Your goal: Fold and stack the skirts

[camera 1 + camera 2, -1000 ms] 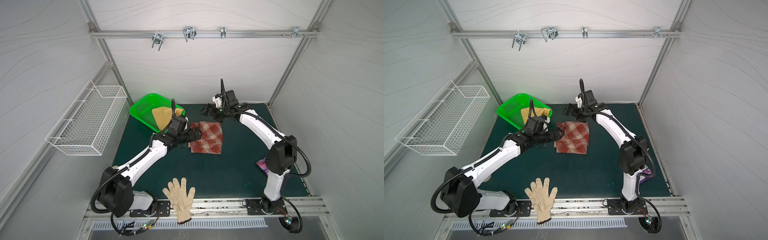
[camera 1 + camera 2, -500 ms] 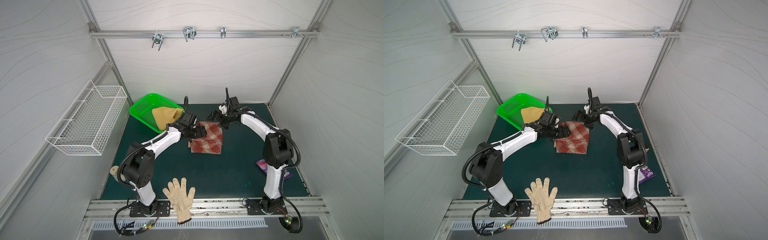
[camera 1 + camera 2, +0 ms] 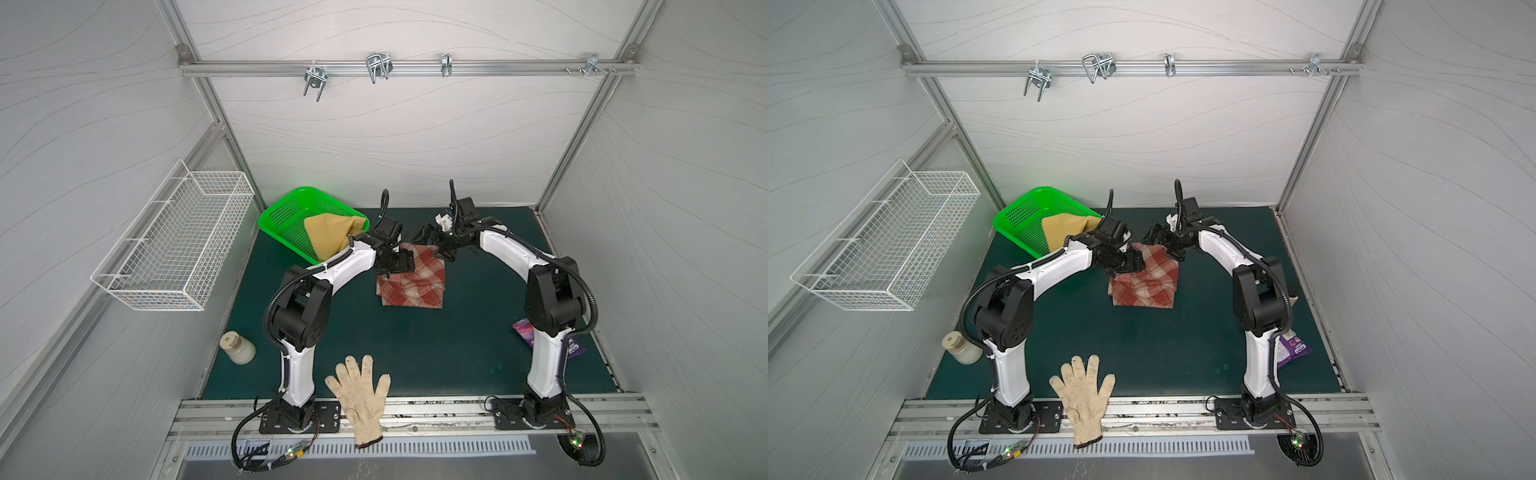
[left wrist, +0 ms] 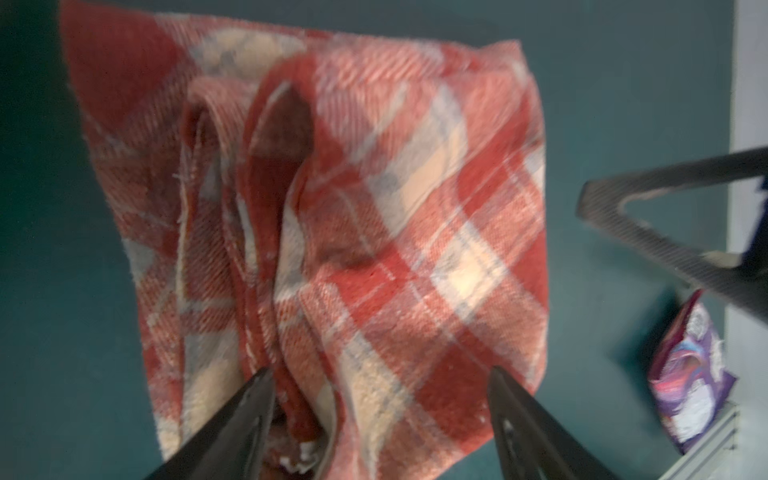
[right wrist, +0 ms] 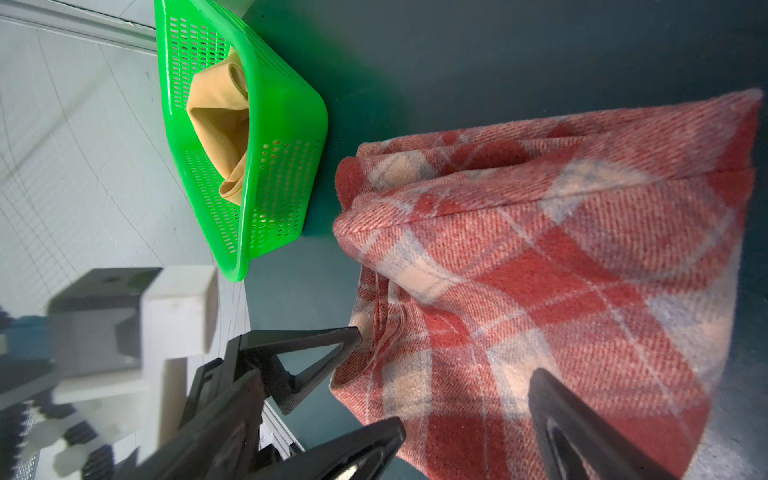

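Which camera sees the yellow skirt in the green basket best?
A top view: the yellow skirt lies crumpled in the green basket, and the left arm covers only its edge. The right wrist view sees it closer, but the basket's wall hides part. The left wrist view misses it.

Lab test cell: white panels (image 3: 374, 145), aluminium frame (image 3: 395, 68)

1. I see the plaid skirt (image 4: 374, 208) as thick woolly cloth, fuzzy and matt, with a coarse twill weave.
2. The yellow skirt (image 5: 216, 124) looks like smooth, thin, matt cloth to me.
3. The green basket (image 5: 286, 137) is glossy perforated plastic.
4. The table (image 3: 415, 353) has a dark, matt covering.
5. The glove (image 3: 359, 399) is rough knit; the packet (image 4: 685, 374) is shiny film.
6. The wire basket (image 3: 174, 249) is white-coated metal.
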